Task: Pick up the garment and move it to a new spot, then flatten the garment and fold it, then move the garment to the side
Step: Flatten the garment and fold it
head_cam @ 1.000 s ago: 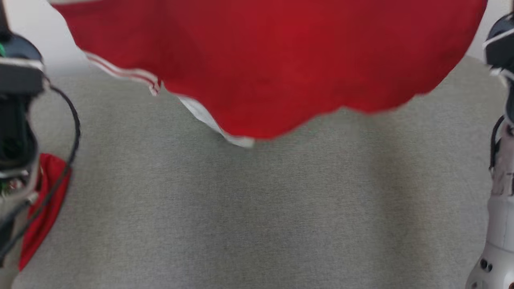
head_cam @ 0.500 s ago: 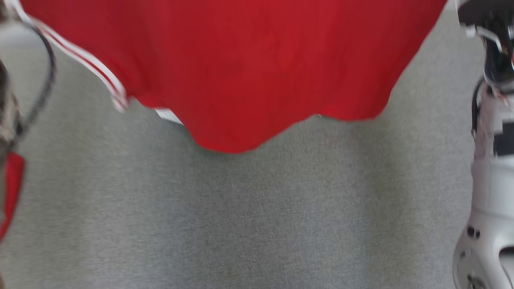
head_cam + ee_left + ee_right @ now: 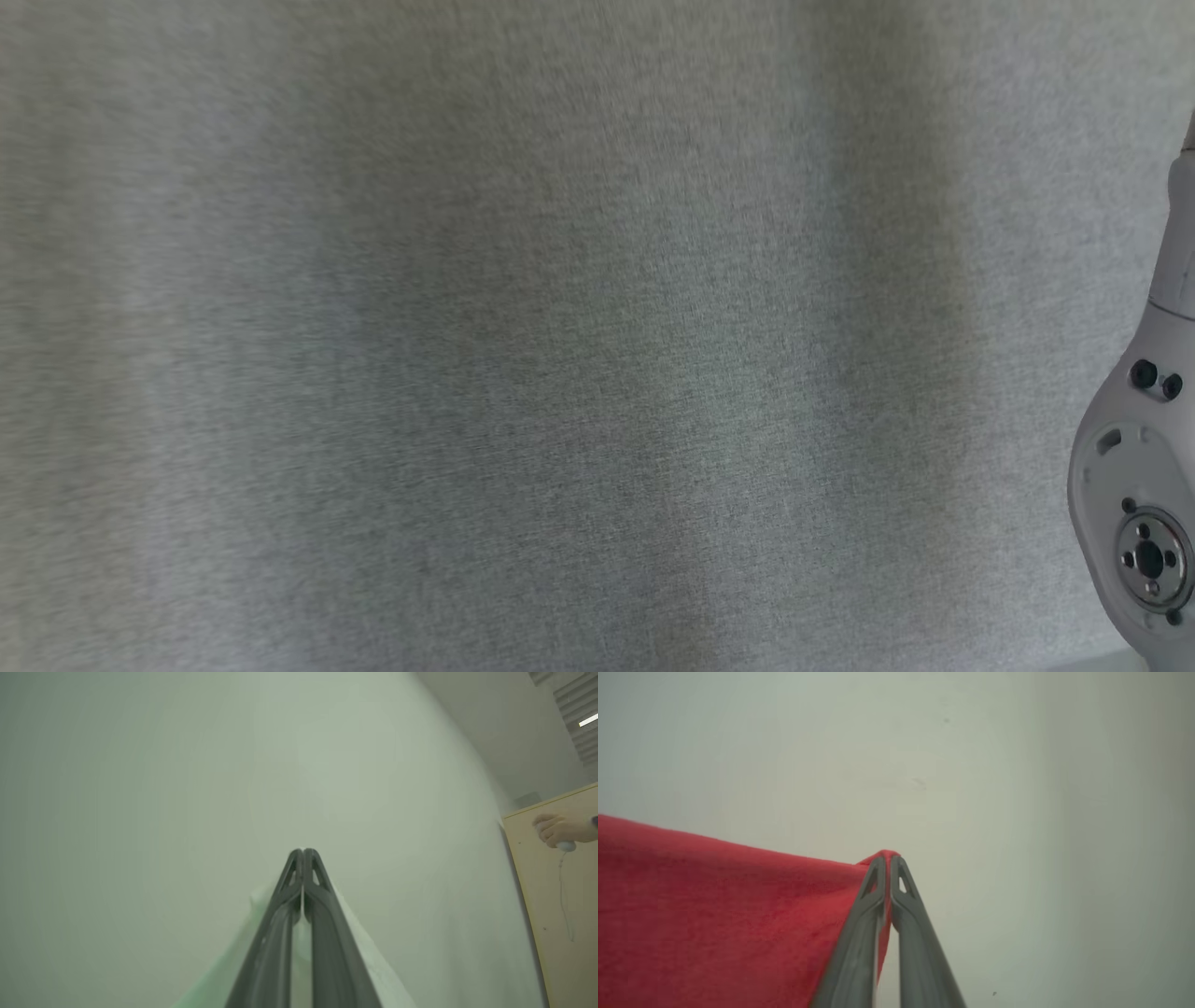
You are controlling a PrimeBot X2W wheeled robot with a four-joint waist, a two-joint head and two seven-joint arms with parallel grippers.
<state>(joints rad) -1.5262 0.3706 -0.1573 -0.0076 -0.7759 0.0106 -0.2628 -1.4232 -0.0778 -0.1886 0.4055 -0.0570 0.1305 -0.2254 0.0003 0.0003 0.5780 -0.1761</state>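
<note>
In the right wrist view the red garment (image 3: 714, 905) hangs to the left against a pale wall. My right gripper (image 3: 888, 857) is shut on its top corner, with red cloth pinched between the fingertips. My left gripper (image 3: 303, 851) is shut too, and a thin pale strip of cloth (image 3: 369, 961) sits between its fingers and drapes down both sides. This looks like the garment's white part. In the head view the grey table surface (image 3: 560, 373) lies below, with my pale right forearm (image 3: 1139, 485) at the right edge.
At the right edge of the left wrist view, a person's hand (image 3: 558, 830) holds a small white controller in front of a beige cabinet (image 3: 551, 905). A plain pale wall (image 3: 187, 788) is behind both grippers.
The whole head picture has shifted. The red garment that hung across its top has passed beyond the top edge, along with both gripper bodies. My right forearm sits higher in the picture.
</note>
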